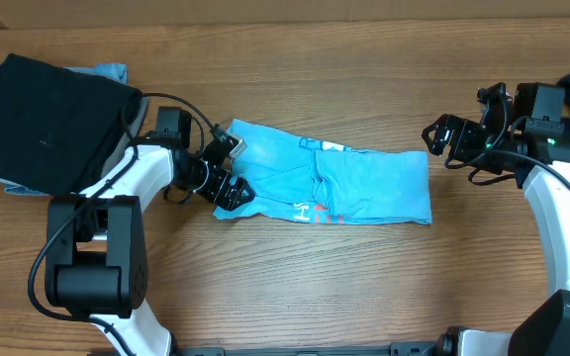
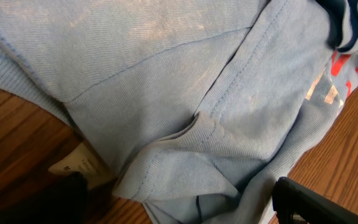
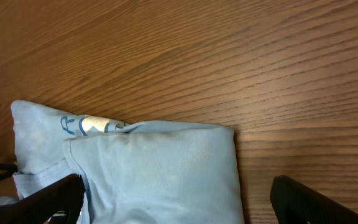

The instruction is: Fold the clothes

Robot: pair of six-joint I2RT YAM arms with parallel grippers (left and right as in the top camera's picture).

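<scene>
A light blue T-shirt (image 1: 364, 183) lies folded into a long strip across the middle of the table, red-and-white lettering at its front edge. My left gripper (image 1: 236, 170) is at the strip's left end and stands open. In the left wrist view the shirt's cloth (image 2: 166, 81) lies loose between the two wide-apart fingers (image 2: 316, 202). My right gripper (image 1: 435, 143) hangs open just off the strip's right end. From the right wrist, that end of the shirt (image 3: 160, 168) lies below the open gripper (image 3: 179, 202). A black garment (image 1: 52, 119) lies at the back left.
A white care label (image 2: 79, 165) sticks out from under the shirt near my left finger. A bit of pale blue cloth (image 1: 112, 71) shows behind the black garment. Bare wooden table (image 1: 315, 287) runs along the front.
</scene>
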